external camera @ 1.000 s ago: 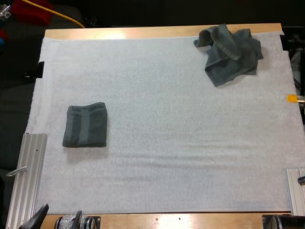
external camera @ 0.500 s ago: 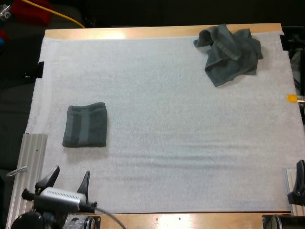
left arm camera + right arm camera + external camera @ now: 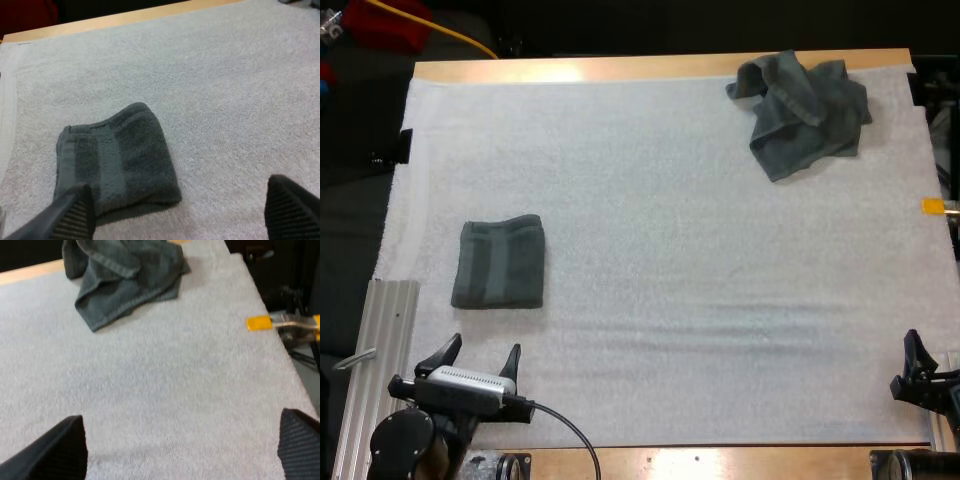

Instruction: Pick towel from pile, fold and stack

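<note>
A crumpled dark grey-green towel [image 3: 803, 110] lies at the mat's far right corner; the right wrist view has this crumpled towel [image 3: 125, 277] well ahead of its fingers. A folded towel [image 3: 500, 262] rests flat at the mat's left. My left gripper [image 3: 480, 357] stands open at the mat's near left edge, just short of the folded towel [image 3: 117, 157], with nothing between its fingers [image 3: 70, 217]. My right gripper [image 3: 180, 447] is open and holds nothing. It hovers over the mat at the near right edge, and one of its fingers [image 3: 917, 352] shows there in the high view.
Aluminium rails [image 3: 380, 370] run along the near left and near right [image 3: 940, 400] sides of the white mat [image 3: 670, 260]. The table's wooden edge [image 3: 650, 68] borders the far side.
Both arms have come into the high view from the near side. The left gripper moved forward toward the folded towel, and the right gripper came down at the right edge. The towels have not moved.
</note>
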